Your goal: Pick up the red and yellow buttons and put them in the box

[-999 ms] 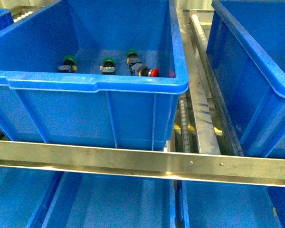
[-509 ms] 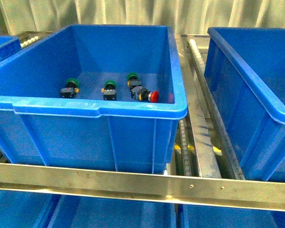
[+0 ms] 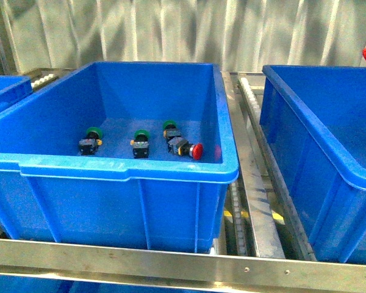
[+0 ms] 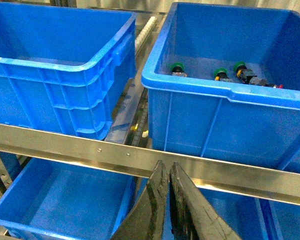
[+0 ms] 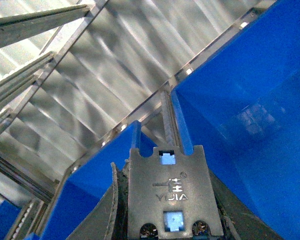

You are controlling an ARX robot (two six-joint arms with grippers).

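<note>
Four blocky round-capped switches, one red button (image 3: 196,151), lie in the plastic bin (image 3: 128,168); left tool (image 4: 169,172) closed empty.

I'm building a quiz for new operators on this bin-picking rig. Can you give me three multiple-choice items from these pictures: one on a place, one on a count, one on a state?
1. Where does the red-capped button lie?
A. In the middle blue bin, near its right wall
B. In the right-hand bin
C. On the metal rail

2. How many green-capped switches are in that bin?
A. One
B. Three
C. Five

3. How do the left gripper fingers stand?
A. Spread wide
B. Shut on a button
C. Close together, holding nothing

Key: 1 A, the front view shows it beside the right wall. 2 B, three green caps sit in a row. 3 C, the left wrist view shows the fingers nearly touching, empty.
</note>
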